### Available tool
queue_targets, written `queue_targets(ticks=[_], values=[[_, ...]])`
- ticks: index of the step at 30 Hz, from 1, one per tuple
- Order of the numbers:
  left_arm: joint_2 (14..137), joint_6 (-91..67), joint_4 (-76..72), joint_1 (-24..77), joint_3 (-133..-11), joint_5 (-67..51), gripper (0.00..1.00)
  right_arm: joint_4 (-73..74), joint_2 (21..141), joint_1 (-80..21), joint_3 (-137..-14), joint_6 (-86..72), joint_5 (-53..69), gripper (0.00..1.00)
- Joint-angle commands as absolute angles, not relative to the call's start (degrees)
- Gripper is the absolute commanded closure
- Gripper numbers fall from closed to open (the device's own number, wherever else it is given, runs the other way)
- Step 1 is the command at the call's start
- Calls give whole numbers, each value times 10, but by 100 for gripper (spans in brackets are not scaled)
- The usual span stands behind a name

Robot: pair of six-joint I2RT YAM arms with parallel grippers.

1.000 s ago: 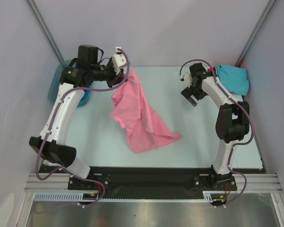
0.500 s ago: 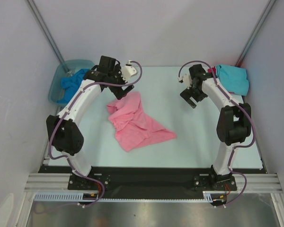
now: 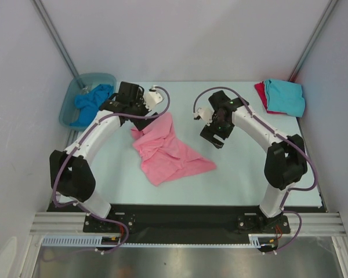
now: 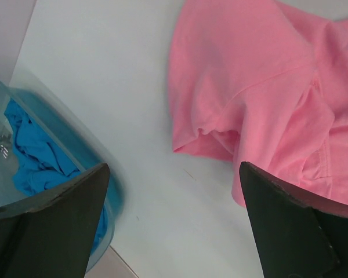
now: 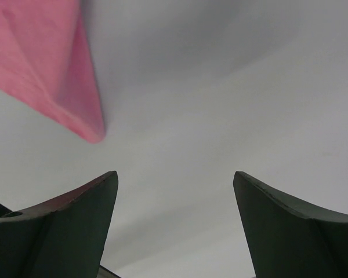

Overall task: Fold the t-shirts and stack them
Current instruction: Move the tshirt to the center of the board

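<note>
Roughly mid-desk, left of centre, the pink t-shirt [image 3: 169,152] lies in a loose, rumpled heap, not folded. Soft, plain, light pink cloth, creased in several ridges. One pointed corner runs out toward the near right; the far end narrows to a tip under the left arm [image 3: 98,130]. The left wrist view shows a sleeve opening with a stitched hem, the fabric buckled around it, flat on the pale desk [image 3: 238,174].

Left fingers [image 4: 52,226]: spread wide, nothing between them, over bare desk just left of the pink shirt's far end. Not touching the cloth as far as the views show.

Right fingers [image 5: 64,226]: also apart, holding nothing, above bare desk to the right of the pink shirt. A blurred pink corner shows at the upper left of the right wrist view, clear of both fingers.

Far right corner: turquoise t-shirt [image 3: 285,95] lying on the red t-shirt [image 3: 260,91]; the red shows only as a strip along the left edge.

Far left: translucent grey-blue tub [image 3: 66,110] at the desk's edge, with the bright blue t-shirt [image 3: 90,103] bunched inside, well apart from the pink one.
</note>
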State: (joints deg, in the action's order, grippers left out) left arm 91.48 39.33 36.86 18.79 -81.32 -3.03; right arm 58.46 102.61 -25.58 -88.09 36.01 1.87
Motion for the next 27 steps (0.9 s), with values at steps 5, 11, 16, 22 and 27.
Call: queue_targets(ticks=[5,11,16,22,27], values=[[919,374,329,188,-813,24,0,574,1022,-294,-865,378,51,13],[930,361,327,188,-811,48,0,561,1036,-315,-869,379,48,13],[926,381,319,188,-770,23,0,534,1046,-323,-868,386,0,12],[880,461,329,188,-708,-115,0,519,1041,-291,-875,413,-81,10],[890,488,360,189,-708,-150,0,519,1031,-259,-882,432,-105,8]])
